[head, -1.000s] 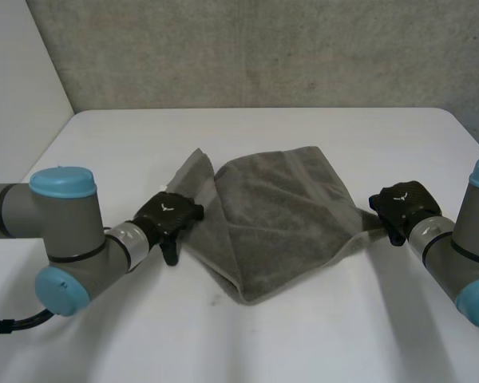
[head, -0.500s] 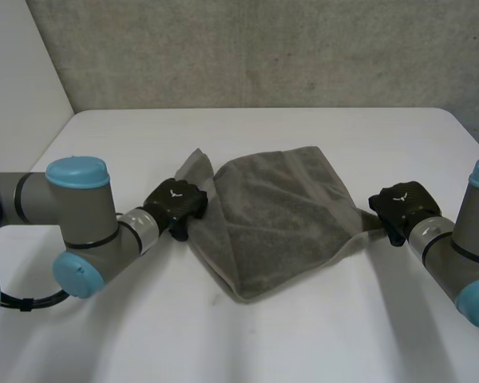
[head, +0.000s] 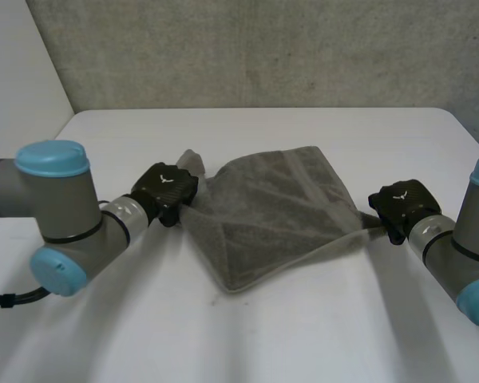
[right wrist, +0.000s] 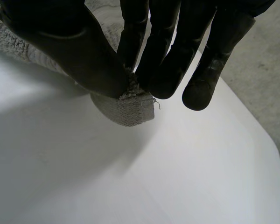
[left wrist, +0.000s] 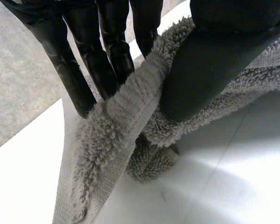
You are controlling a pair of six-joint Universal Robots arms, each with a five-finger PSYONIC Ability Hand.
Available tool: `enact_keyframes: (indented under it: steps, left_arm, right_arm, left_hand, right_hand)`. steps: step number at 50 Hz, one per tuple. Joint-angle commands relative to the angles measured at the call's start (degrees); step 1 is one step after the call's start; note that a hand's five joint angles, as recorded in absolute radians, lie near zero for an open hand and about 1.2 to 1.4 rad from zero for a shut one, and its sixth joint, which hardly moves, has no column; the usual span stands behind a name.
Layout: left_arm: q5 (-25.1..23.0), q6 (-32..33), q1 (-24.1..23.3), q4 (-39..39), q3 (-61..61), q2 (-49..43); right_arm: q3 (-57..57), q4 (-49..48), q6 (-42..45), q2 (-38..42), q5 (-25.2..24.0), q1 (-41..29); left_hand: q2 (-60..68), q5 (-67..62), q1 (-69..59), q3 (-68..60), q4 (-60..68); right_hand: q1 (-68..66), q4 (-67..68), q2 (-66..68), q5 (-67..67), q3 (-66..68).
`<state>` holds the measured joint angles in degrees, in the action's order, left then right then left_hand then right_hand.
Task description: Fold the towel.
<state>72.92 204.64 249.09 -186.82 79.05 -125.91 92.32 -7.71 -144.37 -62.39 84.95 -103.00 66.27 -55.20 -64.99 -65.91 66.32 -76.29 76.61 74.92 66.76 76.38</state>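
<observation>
Head view: grey towel (head: 271, 215) is mid-tabletop (head: 303, 343), rumpled and partly doubled over, with one corner pointing back at me. Left hand (head: 166, 191) is on its left edge. Right hand (head: 399, 206) is on the right corner, where the cloth is drawn out to a point. Risk here: the two grips sit at uneven spots on the cloth, so any lift or sweep will likely skew the fold. The bunched layers by the left hand could drag along too.

Left wrist view: fingers (left wrist: 114, 56) and thumb (left wrist: 210, 70) are clamped on a thick rolled hem. It looks like more than one layer, but I can't confirm that. Bite is decent. If two layers are caught, though, the fold won't lay out clean, and the roll could squirm out sideways under tension.

Right wrist view: thumb and fingers pinch only the very end of the corner, with a small tab (right wrist: 126, 112) poking out past the fingertips. This is the weak grip. If I pull the arms apart too hard, or one arm outruns the other, I reckon the corner slips free and drops to the tabletop. I'd want slack between the hands before any big move.
</observation>
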Motion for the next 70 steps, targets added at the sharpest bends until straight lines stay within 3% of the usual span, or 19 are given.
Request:
enact_keyframes:
  steps: [1, 12, 19, 21, 28, 38, 43, 45, 47, 51, 55, 59, 64, 70]
  left_arm:
    - [1.9, 6.3, 1.1, -0.4, 7.5, 9.3]
    - [5.0, 20.9, 2.4, 0.4, 16.2, 15.5]
    - [4.6, 21.1, 3.0, 0.0, 21.2, 14.1]
    - [4.5, 21.0, 3.1, -0.8, 22.3, 12.6]
    - [4.6, 18.4, 3.8, -3.5, 22.9, 12.1]
    - [4.6, 16.5, 4.1, -6.7, 22.8, 11.7]
    - [4.8, 17.2, 4.4, -7.9, 22.8, 11.6]
    - [5.0, 17.4, 4.9, -9.0, 22.8, 11.6]
    - [5.4, 17.4, 5.4, -9.3, 22.8, 11.6]
    - [5.5, 17.4, 6.7, -8.5, 23.0, 12.5]
    - [5.3, 17.4, 8.6, -7.2, 25.5, 18.5]
    - [5.3, 17.2, 8.8, -4.5, 27.1, 27.6]
    - [5.0, 16.6, 9.0, 2.9, 25.7, 47.0]
    - [5.3, 16.1, 9.1, 7.1, 20.9, 53.8]
  right_arm:
    - [0.1, 0.7, -0.3, -4.0, 0.0, -0.2]
    - [0.9, 0.9, -0.5, -8.9, 0.5, 0.1]
    - [2.3, 0.8, -0.2, -8.4, 0.3, -0.2]
    - [2.4, 0.8, -0.2, -7.9, 0.3, -0.2]
    - [2.4, 0.8, -0.1, -5.8, 0.2, -0.2]
    - [2.7, 0.8, 0.0, -4.5, 0.0, -0.2]
    - [2.8, 0.8, 0.0, -4.5, 0.0, -0.2]
    - [2.8, 0.8, 0.0, -4.6, 0.0, -0.2]
    - [2.7, 0.8, 0.0, -4.7, 0.0, -0.2]
    - [2.5, 0.9, 0.1, -5.7, 0.3, -0.1]
    - [2.1, 1.8, 0.1, -7.6, 0.3, 0.1]
    - [0.6, 7.1, -0.1, -16.0, 0.3, 0.3]
    - [-3.5, 13.0, -0.5, -27.5, 0.1, 0.4]
    - [-10.3, 20.2, 0.0, -33.5, 0.2, 0.6]
  left_hand:
    - [13.7, -14.8, -15.0, -14.1, 13.7]
    - [11.1, -12.1, -12.4, -11.4, 11.0]
    - [0.6, -1.7, -1.9, -1.0, 0.6]
    - [-11.9, 10.9, 10.6, 11.6, -12.0]
    - [-18.4, 17.3, 17.1, 18.0, -18.4]
    - [-16.9, 15.8, 15.6, 16.5, -16.9]
    - [-5.4, 4.4, 4.1, 5.1, -5.5]
    - [8.8, -9.9, -10.1, -9.2, 8.7]
    - [13.7, -14.7, -15.0, -14.0, 13.6]
    - [13.7, -14.8, -15.0, -14.1, 13.7]
    - [13.7, -14.8, -15.0, -14.1, 13.7]
    - [13.7, -14.8, -15.0, -14.1, 13.7]
    - [13.7, -14.8, -15.0, -14.1, 13.7]
    - [13.7, -14.8, -15.0, -14.1, 13.7]
  right_hand:
    - [-3.7, 3.4, 5.1, 3.2, 3.6]
    - [-3.7, 3.4, 5.1, 3.2, 3.6]
    - [-3.7, 3.4, 5.1, 3.2, 3.6]
    - [-3.7, 3.4, 5.1, 3.2, 3.6]
    - [-3.7, 3.4, 5.1, 3.2, 3.6]
    - [-3.7, 3.4, 5.1, 3.2, 3.6]
    - [-3.7, 3.4, 5.1, 3.2, 3.6]
    - [-3.7, 3.4, 5.1, 3.2, 3.6]
    - [-3.7, 3.4, 5.1, 3.2, 3.6]
    - [-3.7, 3.4, 5.1, 3.2, 3.6]
    - [-3.7, 3.4, 5.1, 3.2, 3.6]
    - [-3.7, 3.4, 5.1, 3.2, 3.6]
    - [-3.7, 3.4, 5.1, 3.2, 3.6]
    - [-3.7, 3.4, 5.1, 3.2, 3.6]
